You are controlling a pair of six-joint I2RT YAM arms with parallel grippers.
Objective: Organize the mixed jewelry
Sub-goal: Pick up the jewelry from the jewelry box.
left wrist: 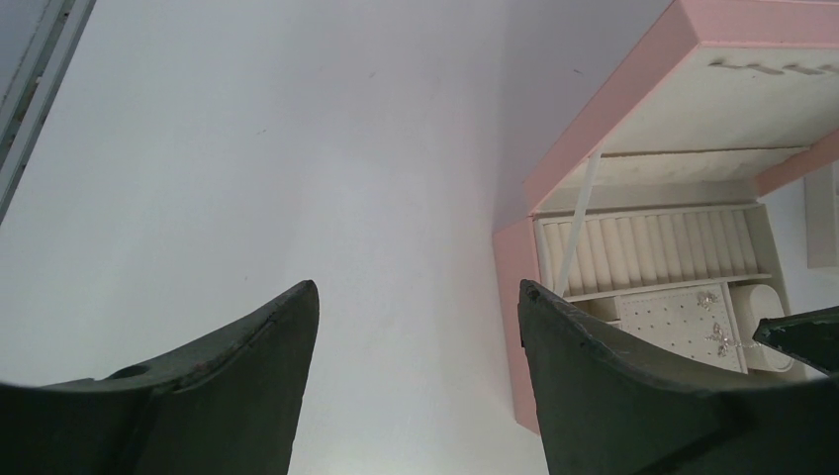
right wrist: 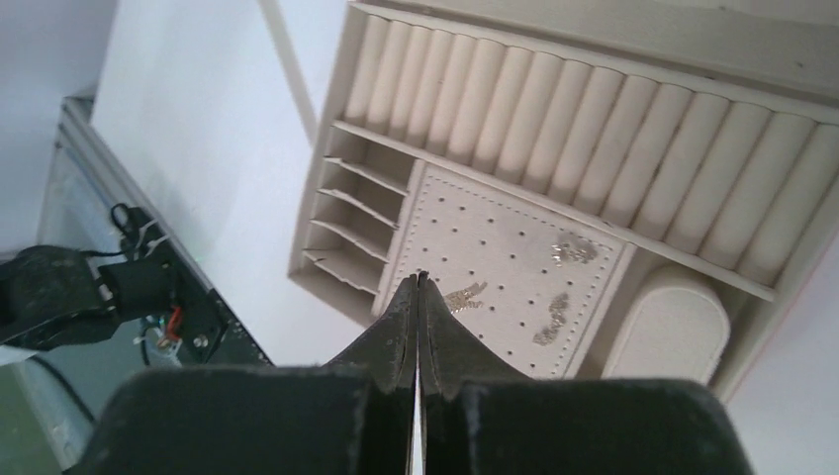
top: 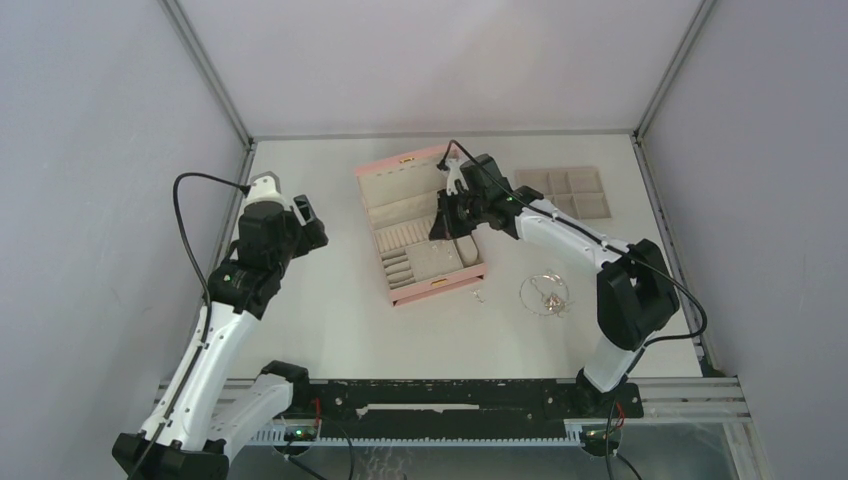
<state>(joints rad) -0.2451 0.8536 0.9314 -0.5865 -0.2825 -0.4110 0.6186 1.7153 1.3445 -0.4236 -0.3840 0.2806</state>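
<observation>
The jewelry lies in three places. A thin chain necklace [top: 545,293] is in a loose loop on the white table [top: 330,320], to the right of the pink box [top: 420,225] and apart from it. One small silver piece [top: 478,295] lies on the table just beside the near right corner of the box. Inside the box, two silver earring pieces [right wrist: 577,247] sit on a beige perforated pad [right wrist: 495,237]. Behind this pad is a row of beige rolls [right wrist: 594,129], on one side a column of small slots [right wrist: 356,218], and on the other side an oval cushion [right wrist: 668,332].

The right gripper [right wrist: 418,282] hangs over the open box, with its tips above the edge of the pad. Its jaws are pressed fully together, and a small earring piece hangs from their tips.

A flat beige compartment tray [top: 565,192] lies at the far right of the table, well apart from the necklace.

The left gripper [left wrist: 416,292] is over bare table, to the left of the box. Its jaws stand wide apart and hold nothing.

The table surface is plain, matt and white. Pale grey walls [top: 90,150] close it on three sides, with metal posts [top: 205,65] in the corners. A metal rail [top: 450,395] runs along the near edge, where the arms are fixed.
</observation>
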